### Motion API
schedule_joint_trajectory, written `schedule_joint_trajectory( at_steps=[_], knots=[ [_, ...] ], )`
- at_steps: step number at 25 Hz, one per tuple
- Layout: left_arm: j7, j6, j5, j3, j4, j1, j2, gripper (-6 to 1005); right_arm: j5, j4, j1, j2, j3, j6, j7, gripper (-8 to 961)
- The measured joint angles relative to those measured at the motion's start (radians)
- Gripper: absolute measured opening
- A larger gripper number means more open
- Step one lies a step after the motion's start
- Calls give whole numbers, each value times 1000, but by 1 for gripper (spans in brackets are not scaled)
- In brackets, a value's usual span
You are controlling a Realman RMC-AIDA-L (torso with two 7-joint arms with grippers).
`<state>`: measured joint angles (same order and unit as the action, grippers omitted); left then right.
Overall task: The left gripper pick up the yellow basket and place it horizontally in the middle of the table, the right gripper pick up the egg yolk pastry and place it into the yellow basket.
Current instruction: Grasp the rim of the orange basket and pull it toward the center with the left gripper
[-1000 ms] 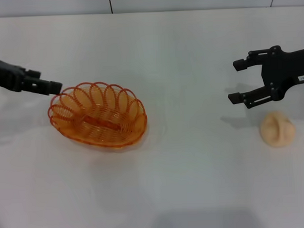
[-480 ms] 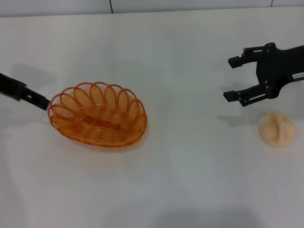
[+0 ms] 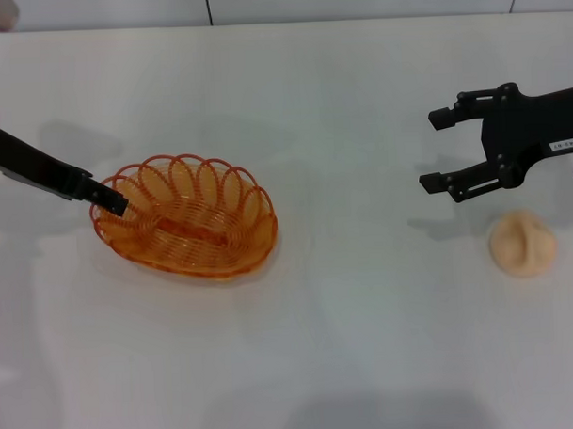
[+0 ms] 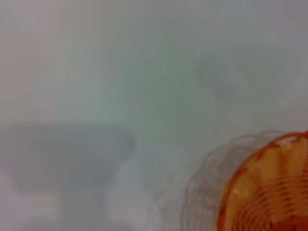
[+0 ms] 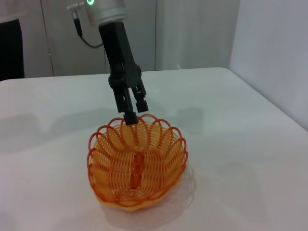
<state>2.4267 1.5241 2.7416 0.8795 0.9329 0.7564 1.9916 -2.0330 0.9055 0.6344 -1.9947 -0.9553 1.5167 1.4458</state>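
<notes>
My left gripper (image 3: 115, 203) reaches in from the left edge of the head view, its fingertips at the scalloped rim of the yellow basket (image 3: 185, 218) (whether they pinch the rim, I cannot tell). The basket sits left of centre on the table (image 3: 347, 316). My right gripper (image 3: 442, 151) hovers spread open at upper right, above the egg yolk pastry (image 3: 523, 243).

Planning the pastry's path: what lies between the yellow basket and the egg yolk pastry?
Only bare table, in the head view; yellow basket and egg yolk pastry have nothing between them.
</notes>
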Motion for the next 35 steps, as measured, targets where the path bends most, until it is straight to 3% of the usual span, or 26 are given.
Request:
schedule_joint_trajectory(
  at_steps=[7, 16, 18, 25, 30, 35],
  knots=[
    [8, -94, -8, -4, -66, 4, 14, 838, -2, -2, 1, -3, -2, -14, -6, 870],
    [11, -124, -24, -4, -71, 6, 24, 797, -1, -6, -2, -8, -2, -32, -20, 870],
    [11, -124, -25, -4, -71, 6, 24, 578, 0, -4, -4, -10, -2, -32, -20, 869],
    [11, -123, -30, -4, -71, 6, 27, 368, 1, -3, -6, -11, -2, -32, -23, 870],
    [14, -108, -47, -6, -71, -1, 32, 142, 3, -1, -6, -10, 3, -31, -23, 870],
    [32, -93, -63, -7, -71, -6, 32, 68, 13, -1, -8, -10, 7, -34, -19, 869]
  ],
)
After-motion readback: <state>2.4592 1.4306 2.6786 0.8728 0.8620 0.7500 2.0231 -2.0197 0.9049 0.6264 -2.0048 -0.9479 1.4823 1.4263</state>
